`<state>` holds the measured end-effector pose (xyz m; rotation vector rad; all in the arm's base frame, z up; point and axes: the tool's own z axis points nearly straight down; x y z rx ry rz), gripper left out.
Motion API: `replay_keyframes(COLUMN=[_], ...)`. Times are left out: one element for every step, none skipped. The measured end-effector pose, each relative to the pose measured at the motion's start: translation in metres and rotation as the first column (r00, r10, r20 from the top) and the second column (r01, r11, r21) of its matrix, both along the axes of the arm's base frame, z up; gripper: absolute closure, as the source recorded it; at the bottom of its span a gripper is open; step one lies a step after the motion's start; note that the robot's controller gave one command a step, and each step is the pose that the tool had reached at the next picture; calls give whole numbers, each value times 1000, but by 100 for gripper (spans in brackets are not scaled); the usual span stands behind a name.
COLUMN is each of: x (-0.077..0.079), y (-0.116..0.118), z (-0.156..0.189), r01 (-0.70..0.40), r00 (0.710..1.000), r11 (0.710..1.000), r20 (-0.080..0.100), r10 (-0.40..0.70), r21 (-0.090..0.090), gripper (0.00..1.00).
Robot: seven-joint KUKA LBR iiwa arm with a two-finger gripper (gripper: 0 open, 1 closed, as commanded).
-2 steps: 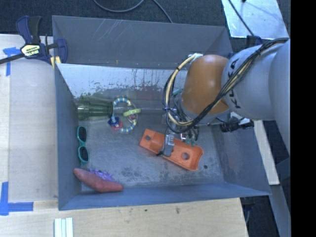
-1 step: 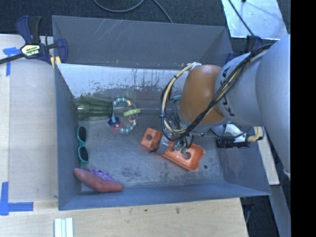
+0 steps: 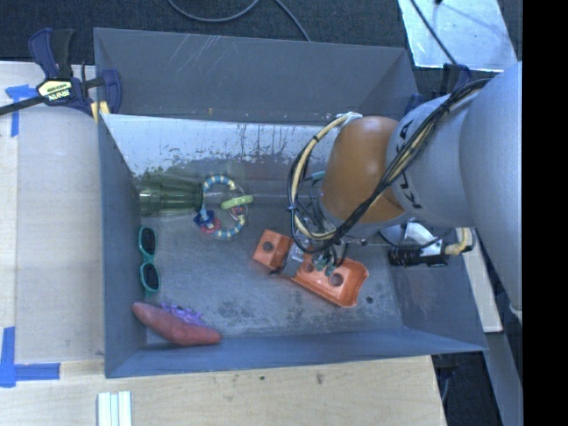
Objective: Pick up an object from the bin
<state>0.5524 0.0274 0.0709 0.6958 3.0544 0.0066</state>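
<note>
My gripper (image 3: 312,254) is low in the right half of the bin, mostly hidden under the arm's orange cover. It is right over an orange plastic thing: a small blocky part (image 3: 270,249) to its left and a larger flat rounded part (image 3: 335,282) just below it. A dark piece between them meets the gripper. Whether the gripper grips the orange thing is hidden from me.
Against the back left lies a dark green cup (image 3: 169,196) on its side, beside a ring toy of coloured beads (image 3: 223,208). Teal sunglasses (image 3: 147,257) lie by the left wall and a pink sweet-potato shape (image 3: 175,323) at front left. A black-and-white thing (image 3: 417,252) is by the right wall.
</note>
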Motion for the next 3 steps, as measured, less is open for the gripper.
replay_keyframes(x=[20, 19, 17], y=[16, 16, 13], z=[120, 120, 166], r01=[70, 70, 84], r00=[998, 998, 996], r11=[998, 998, 996], r20=[3, 2, -4], r10=[-70, -70, -84], r21=[0, 0, 0], gripper=[100, 100, 100])
